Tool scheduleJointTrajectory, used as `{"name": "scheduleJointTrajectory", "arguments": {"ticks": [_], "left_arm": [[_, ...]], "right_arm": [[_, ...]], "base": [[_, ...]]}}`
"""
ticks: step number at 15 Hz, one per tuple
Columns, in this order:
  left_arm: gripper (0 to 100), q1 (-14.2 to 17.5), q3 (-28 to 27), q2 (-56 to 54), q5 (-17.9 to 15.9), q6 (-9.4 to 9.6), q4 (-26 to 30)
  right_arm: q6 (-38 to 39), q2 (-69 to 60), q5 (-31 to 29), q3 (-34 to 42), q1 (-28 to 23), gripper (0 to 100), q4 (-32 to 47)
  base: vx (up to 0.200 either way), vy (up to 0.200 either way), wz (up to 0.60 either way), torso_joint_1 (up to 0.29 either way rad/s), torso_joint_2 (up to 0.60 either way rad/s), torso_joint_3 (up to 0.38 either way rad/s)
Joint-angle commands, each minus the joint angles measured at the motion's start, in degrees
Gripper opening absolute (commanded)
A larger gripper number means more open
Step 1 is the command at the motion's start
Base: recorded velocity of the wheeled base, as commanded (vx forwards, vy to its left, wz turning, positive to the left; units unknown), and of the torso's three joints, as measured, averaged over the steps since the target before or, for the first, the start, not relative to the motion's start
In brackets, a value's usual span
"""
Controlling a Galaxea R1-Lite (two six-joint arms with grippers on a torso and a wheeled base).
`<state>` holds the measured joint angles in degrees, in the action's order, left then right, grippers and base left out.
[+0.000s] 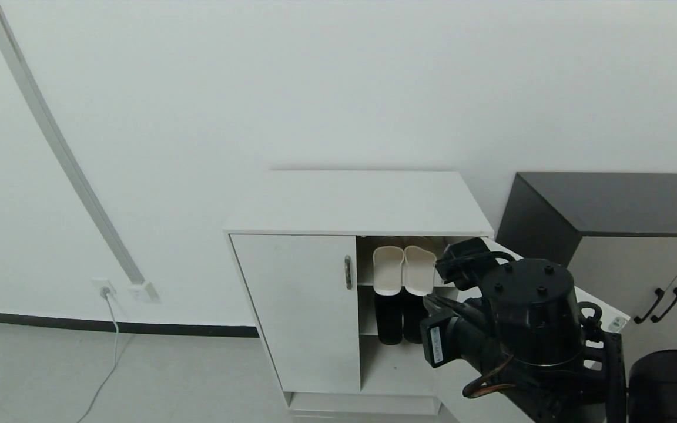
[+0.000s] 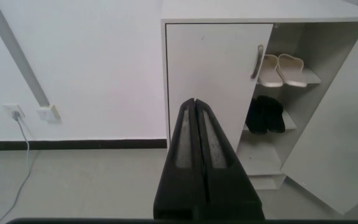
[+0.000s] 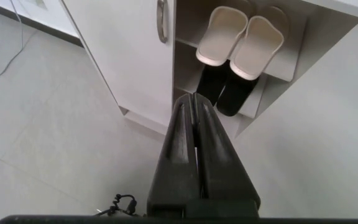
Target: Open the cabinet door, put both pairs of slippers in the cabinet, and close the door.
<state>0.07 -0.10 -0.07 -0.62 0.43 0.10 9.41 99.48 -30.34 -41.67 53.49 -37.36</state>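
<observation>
Checking head view: cabinet (image 1: 362, 202) has its left door (image 1: 297, 305) shut and the right side open. White slippers (image 1: 403, 270) sit on the top shelf, black slippers (image 1: 397, 320) on the shelf below.
Left wrist view: left gripper (image 2: 194, 102) fingers pressed together. Both pairs are well beyond the tips, with floor (image 2: 73, 180) between.
Right wrist view: right gripper (image 3: 193, 98) fingers also closed tight. Black pair is in line past the tips, and the swung-out door (image 3: 328, 124) runs alongside.

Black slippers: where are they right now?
Head view: the pair of black slippers sits on the middle shelf in the open right half of the white cabinet, directly below the pair of white slippers and right of the shut left door.
</observation>
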Motion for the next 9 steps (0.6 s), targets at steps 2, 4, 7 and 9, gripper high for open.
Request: {"name": "scheduleJointTrajectory", "arguments": {"ticks": [2,4,7,9], "left_arm": [[0,0.0,0.0,0.1,0.0,-0.08,0.0],[0,0.0,0.0,0.1,0.0,-0.08,0.0],[0,0.0,0.0,0.1,0.0,-0.08,0.0],[0,0.0,0.0,0.1,0.0,-0.08,0.0]], "right_arm": [[0.0,0.0,0.0,0.0,0.0,0,-0.1],[0.0,0.0,0.0,0.2,0.0,0,-0.9],[-0.1,0.1,0.1,0.2,0.0,0,-0.9],[-0.1,0.1,0.0,0.2,0.0,0,-1.0]], "base": [[0.000,0.000,0.00,0.000,0.00,0.000],[0.000,0.000,0.00,0.000,0.00,0.000],[0.000,0.000,-0.20,0.001,0.00,0.001],[0.000,0.000,-0.60,0.002,-0.01,0.005]]}}
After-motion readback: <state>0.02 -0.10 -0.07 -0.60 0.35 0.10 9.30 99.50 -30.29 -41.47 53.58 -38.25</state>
